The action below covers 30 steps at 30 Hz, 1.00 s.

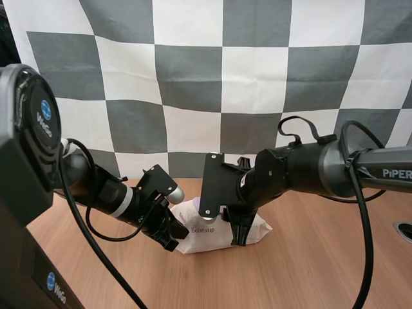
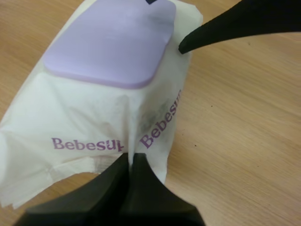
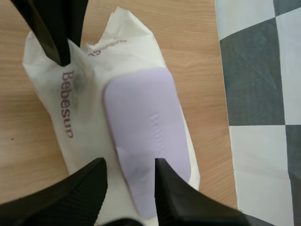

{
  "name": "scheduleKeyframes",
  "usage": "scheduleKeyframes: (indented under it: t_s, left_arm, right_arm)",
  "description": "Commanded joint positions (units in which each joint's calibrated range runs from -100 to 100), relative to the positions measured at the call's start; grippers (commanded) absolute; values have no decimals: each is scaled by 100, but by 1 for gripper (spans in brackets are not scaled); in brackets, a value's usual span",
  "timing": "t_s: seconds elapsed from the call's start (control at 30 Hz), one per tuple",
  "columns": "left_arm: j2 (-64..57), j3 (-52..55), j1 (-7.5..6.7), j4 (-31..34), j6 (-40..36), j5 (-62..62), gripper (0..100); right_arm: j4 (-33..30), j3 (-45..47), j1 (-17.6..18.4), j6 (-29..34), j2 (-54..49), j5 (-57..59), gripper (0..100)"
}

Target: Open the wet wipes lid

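The white Bebesup wet wipes pack lies on the wooden table between my two arms. Its lilac lid lies flat and closed on top. My left gripper is shut on the wrapper's crimped end, near the printed name. My right gripper is open over the other end of the pack. One of its fingertips rests by the white wrapper and the other over the lid. In the high view the left gripper and right gripper flank the pack.
Bare wooden table stretches in front of and to the right of the pack. A round fitting sits at the table's right edge.
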Motion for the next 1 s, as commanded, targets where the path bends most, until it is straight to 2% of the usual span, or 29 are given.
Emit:
scheduleKeyframes:
  t_s: [0.0,0.2,0.3,0.53,0.97]
  left_arm:
    - [-7,5,1,17,-7,97,0]
    - [-7,5,1,42,-7,180,0]
    - [-7,5,1,96,-7,180,0]
    - [-7,5,1,96,-7,180,0]
    - [-7,5,1,107,-7,180,0]
  right_arm:
    - [11,-9,1,4,6,-104,54]
    - [11,-9,1,4,6,-183,53]
    - [11,-9,1,4,6,-183,46]
    - [11,-9,1,4,6,-216,1]
    - [11,-9,1,4,6,-768,0]
